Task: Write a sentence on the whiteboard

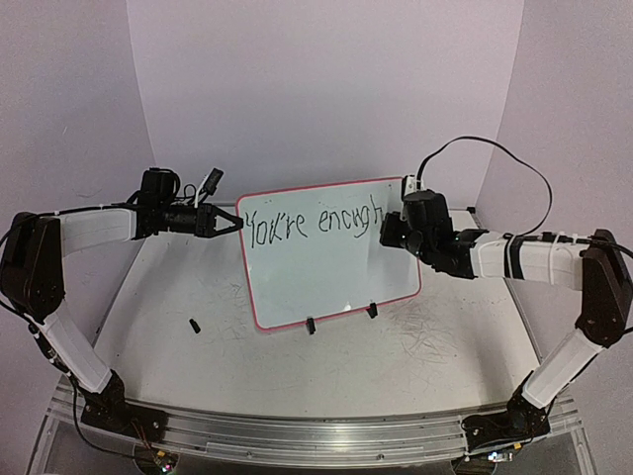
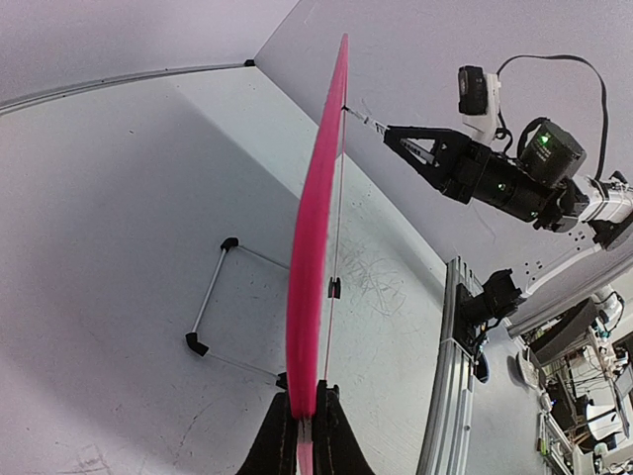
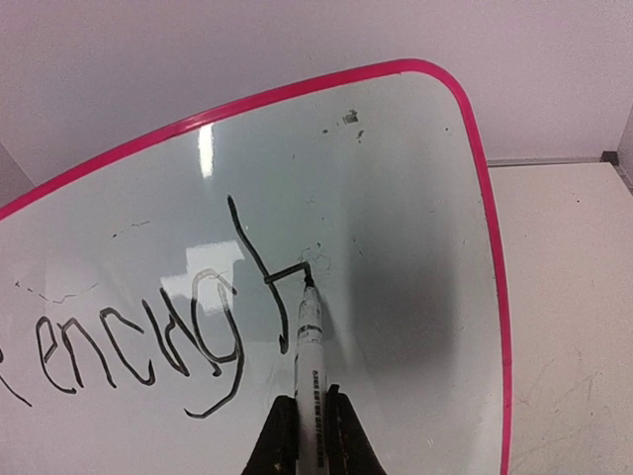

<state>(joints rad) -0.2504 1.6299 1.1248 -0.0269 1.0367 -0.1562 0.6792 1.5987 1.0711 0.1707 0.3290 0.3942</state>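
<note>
The whiteboard [image 1: 331, 262], white with a pink rim, stands tilted on its wire stand at the table's middle. Black marker text on it reads "You're enough" [image 1: 315, 222], the last letter "h" [image 3: 265, 277] half drawn. My left gripper [image 1: 235, 222] is shut on the whiteboard's left edge, seen edge-on as a pink strip [image 2: 309, 257] between its fingers. My right gripper [image 3: 310, 427] is shut on a white marker [image 3: 311, 356] whose tip touches the board at the h's arch. From above, the right gripper [image 1: 393, 230] sits at the board's upper right.
A small black marker cap [image 1: 195, 325] lies on the table left of the board. The board's wire stand [image 2: 213, 297] rests behind it. Scribble marks [image 1: 435, 322] cover the tabletop at the right. An aluminium rail [image 1: 297, 435] runs along the near edge.
</note>
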